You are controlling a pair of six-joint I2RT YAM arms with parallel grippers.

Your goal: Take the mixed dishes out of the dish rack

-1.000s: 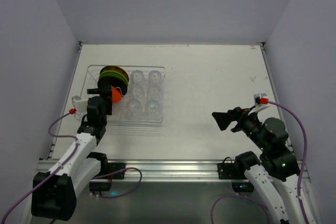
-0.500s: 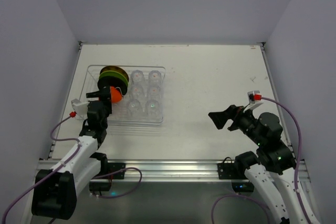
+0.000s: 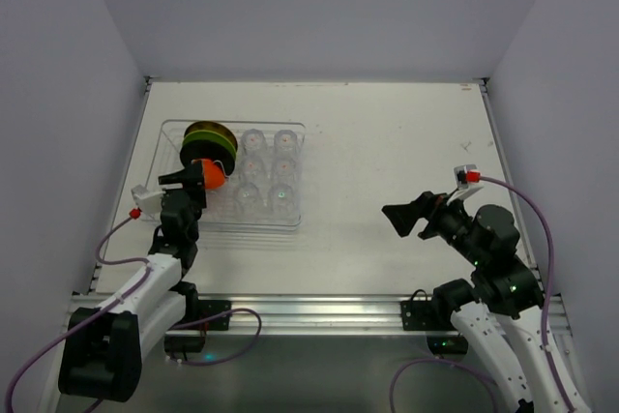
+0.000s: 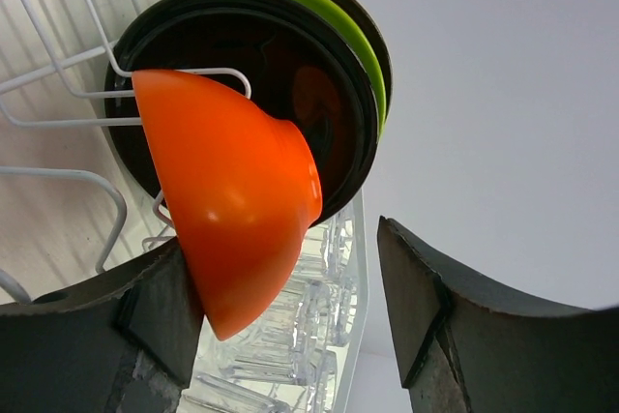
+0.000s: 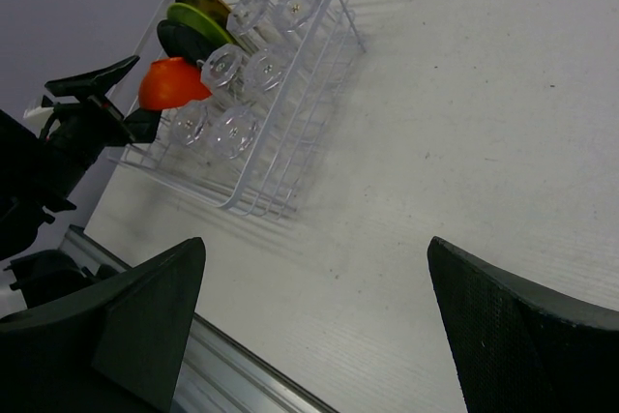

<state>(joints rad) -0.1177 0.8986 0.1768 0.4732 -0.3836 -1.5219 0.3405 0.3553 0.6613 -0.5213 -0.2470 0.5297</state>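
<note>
The dish rack [image 3: 236, 223] stands at the table's left. In it the orange bowl [image 3: 215, 175] sits on edge in front of a black plate [image 4: 308, 94] and a lime-green plate [image 4: 340, 18], with the plates [image 3: 211, 137] behind it in the top view. Several clear glasses [image 3: 269, 169] fill the rack's right part. My left gripper [image 3: 180, 179] is open and empty at the rack's near left. In the left wrist view [image 4: 290, 321] the bowl [image 4: 232, 191] is just ahead, its lower edge beside one finger. My right gripper [image 3: 404, 219] is open and empty above bare table.
The right wrist view shows the rack [image 5: 253, 202], the bowl [image 5: 166, 83], the glasses [image 5: 242, 70] and the left gripper [image 5: 92, 89], with my right gripper [image 5: 314, 307] over white tabletop. Grey walls close the table on three sides. A metal rail [image 3: 309, 311] runs along the near edge.
My left gripper has stayed at the bowl and closed a little. My right gripper has shifted slightly left. The dishes have not moved.
</note>
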